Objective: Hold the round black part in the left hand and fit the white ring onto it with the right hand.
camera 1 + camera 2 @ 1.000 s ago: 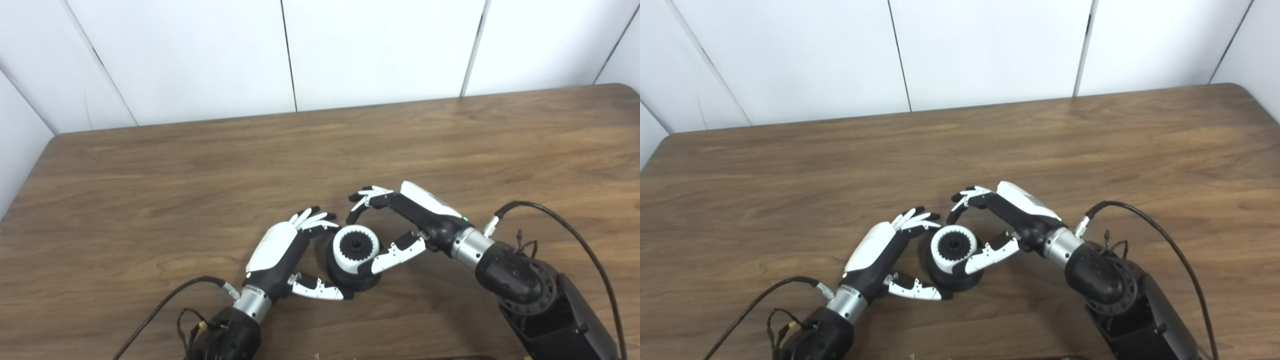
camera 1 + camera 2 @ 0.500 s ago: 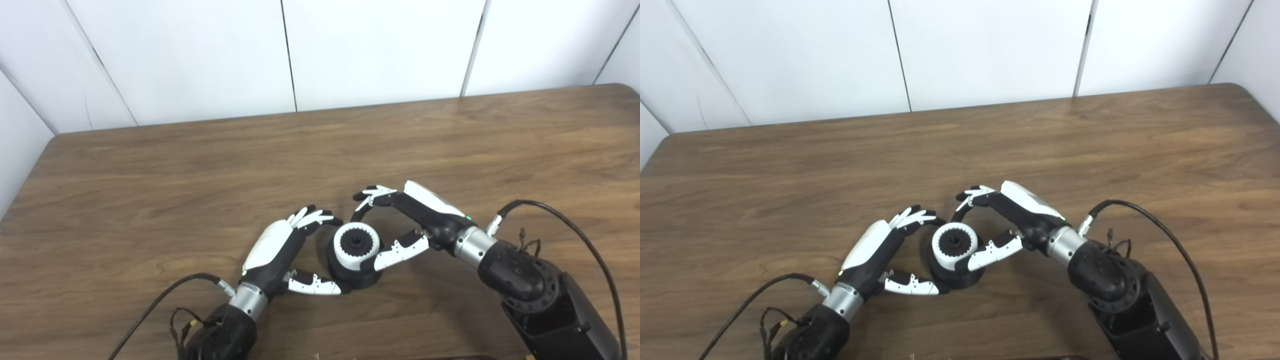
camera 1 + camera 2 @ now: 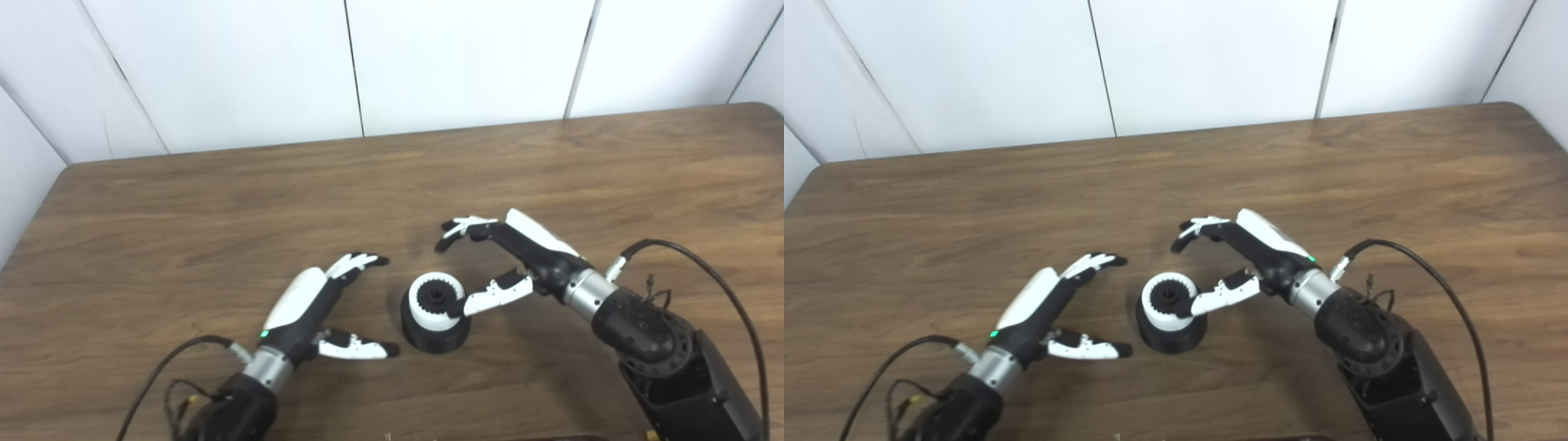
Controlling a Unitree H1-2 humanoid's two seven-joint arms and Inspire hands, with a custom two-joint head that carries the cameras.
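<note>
The round black part [image 3: 435, 334] stands on the wooden table [image 3: 245, 202] with the white toothed ring [image 3: 434, 301] seated on top of it. My left hand [image 3: 318, 303] is open and empty, a short way to the left of the part, not touching it. My right hand [image 3: 511, 257] is open to the right of the part; its thumb tip overlaps the ring's right edge in both views, while its fingers are raised clear behind. The same scene shows in the right eye view, with the ring [image 3: 1168, 301] on the part [image 3: 1171, 334].
The table's back edge meets a white panelled wall [image 3: 429, 61]. Black cables [image 3: 723, 306] trail from both wrists near the front edge.
The left hand has opened a little more and drawn away from the part, moving left and back toward me, while the right hand lifted slightly up and to the right. The part with the ring stays in place.
</note>
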